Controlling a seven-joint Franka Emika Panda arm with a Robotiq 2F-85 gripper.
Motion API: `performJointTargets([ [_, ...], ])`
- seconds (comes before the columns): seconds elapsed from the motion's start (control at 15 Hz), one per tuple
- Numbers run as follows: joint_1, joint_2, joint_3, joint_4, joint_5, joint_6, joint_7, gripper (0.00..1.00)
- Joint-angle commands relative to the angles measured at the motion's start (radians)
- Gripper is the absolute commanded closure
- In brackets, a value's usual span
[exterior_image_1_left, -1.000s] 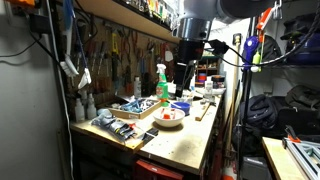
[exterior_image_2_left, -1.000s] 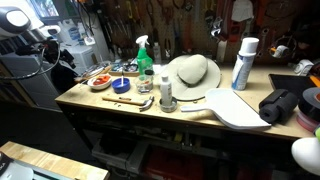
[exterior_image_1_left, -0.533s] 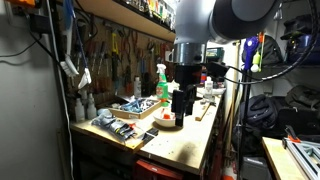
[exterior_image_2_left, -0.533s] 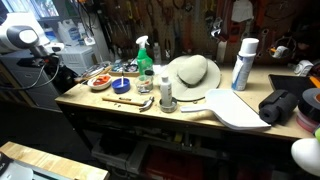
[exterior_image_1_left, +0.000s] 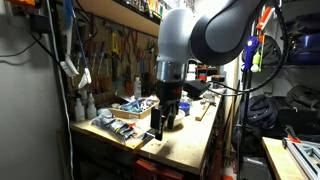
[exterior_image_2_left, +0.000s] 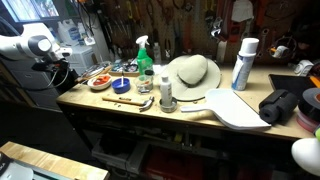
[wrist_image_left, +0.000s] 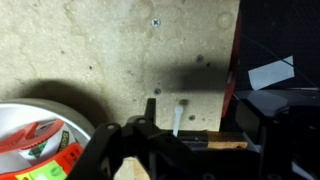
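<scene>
My gripper (wrist_image_left: 185, 140) is open and empty, low over the bare wooden bench top (wrist_image_left: 120, 50). A small white stick (wrist_image_left: 178, 118) lies on the bench between the fingers, with a strip of light wood (wrist_image_left: 225, 142) just beside it. A white bowl (wrist_image_left: 35, 140) with red and green contents sits to one side of the fingers, apart from them. In both exterior views the gripper (exterior_image_1_left: 160, 125) (exterior_image_2_left: 68, 78) points down near one end of the bench, close to the bowl (exterior_image_2_left: 100, 80).
On the bench stand a green spray bottle (exterior_image_2_left: 144, 55), a straw hat (exterior_image_2_left: 193, 72), a white can (exterior_image_2_left: 243, 62), a white dustpan (exterior_image_2_left: 235, 108), a black bag (exterior_image_2_left: 283, 105) and a blue bowl (exterior_image_2_left: 122, 68). Tools hang on the back wall (exterior_image_1_left: 120, 45). The bench edge (wrist_image_left: 232, 60) is close.
The arm has swung away from above the bowl toward the end of the bench and lowered; the gripper stays open and empty.
</scene>
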Motion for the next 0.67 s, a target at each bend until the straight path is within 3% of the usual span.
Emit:
performJointTargets([
  [0.0, 0.036, 0.080, -0.040, 0.056, -0.128, 0.035, 0.087, 0.29],
  [0.13, 0.050, 0.109, -0.064, 0.079, -0.176, 0.037, 0.120, 0.31],
  [0.2, 0.057, 0.123, -0.076, 0.090, -0.194, 0.037, 0.134, 0.38],
  [0.27, 0.064, 0.134, -0.088, 0.101, -0.205, 0.034, 0.147, 0.35],
  [0.47, 0.080, 0.162, -0.117, 0.121, -0.211, 0.032, 0.161, 0.53],
  [0.6, 0.088, 0.176, -0.131, 0.126, -0.201, 0.035, 0.165, 0.58],
])
